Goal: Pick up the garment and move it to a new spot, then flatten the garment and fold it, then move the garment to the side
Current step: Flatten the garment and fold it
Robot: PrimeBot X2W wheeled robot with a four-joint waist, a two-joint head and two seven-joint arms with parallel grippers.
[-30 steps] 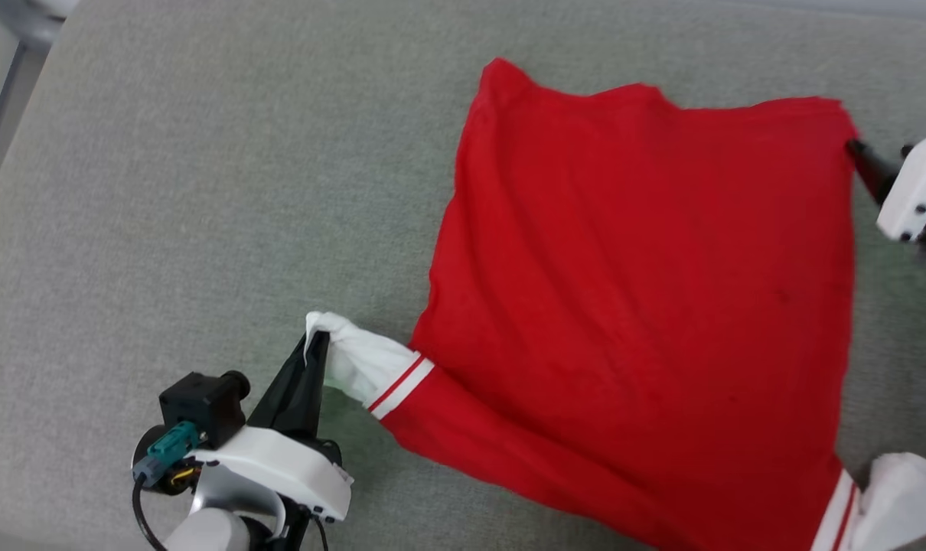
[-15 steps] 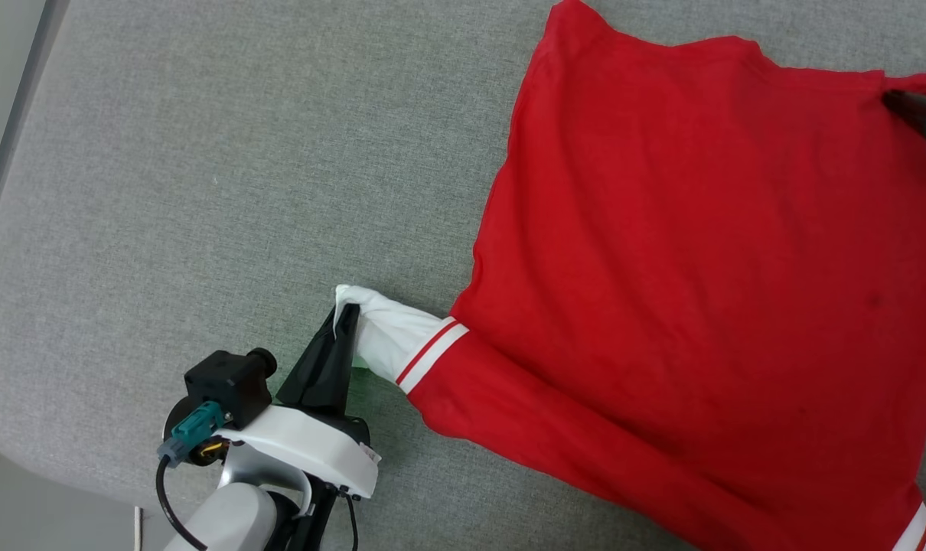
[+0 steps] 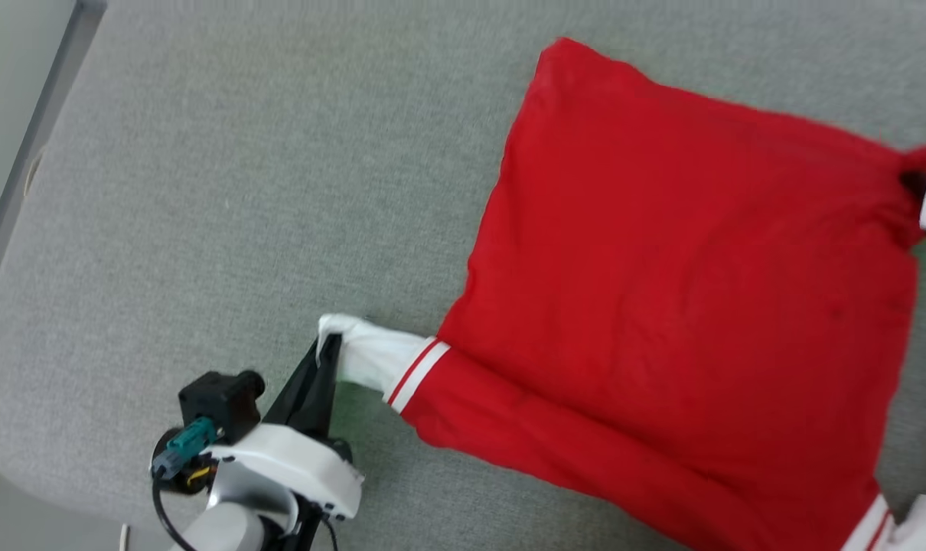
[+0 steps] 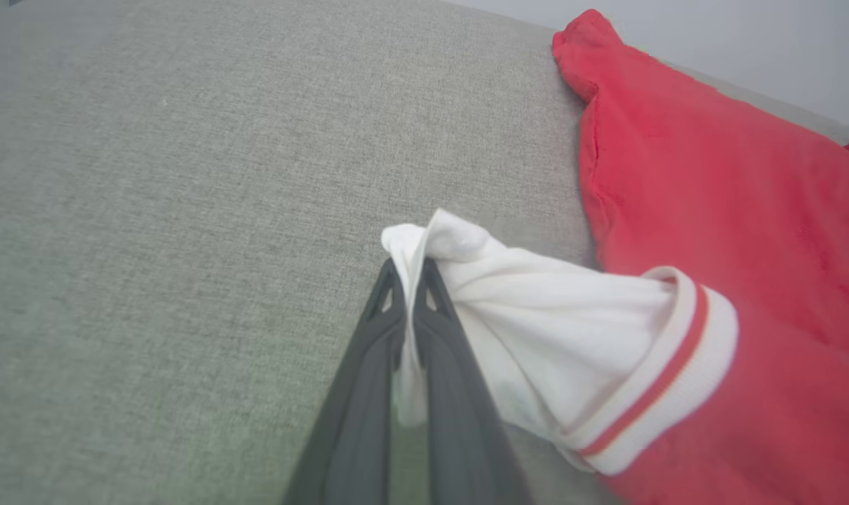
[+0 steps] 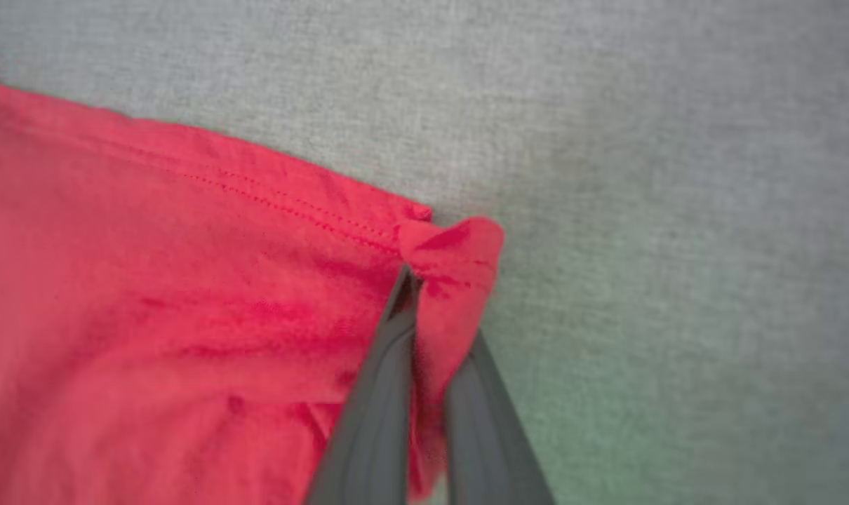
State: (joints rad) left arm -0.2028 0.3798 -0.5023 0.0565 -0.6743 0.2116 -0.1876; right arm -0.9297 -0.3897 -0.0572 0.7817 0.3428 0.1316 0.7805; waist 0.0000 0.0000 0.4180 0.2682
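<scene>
Red garment (image 3: 685, 306), left pincer (image 4: 410, 272) clamped on sleeve (image 4: 551, 315), right pincer (image 5: 424, 294) clamped on corner (image 5: 459, 245)

no readable text, numbers or labels, garment (image 3: 685, 306) showing plain red cloth

A grey woven-cloth tabletop (image 3: 241, 191) spreads wide, its near-left corner rounded; a pale, evenly lit wall (image 4: 712, 28) rises behind its far edge.

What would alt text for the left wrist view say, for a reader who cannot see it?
The left gripper, two dark fingers, is shut on the bunched end of a white sleeve with a red stripe. The sleeve belongs to a red shirt lying at right on a grey cloth surface.
</scene>
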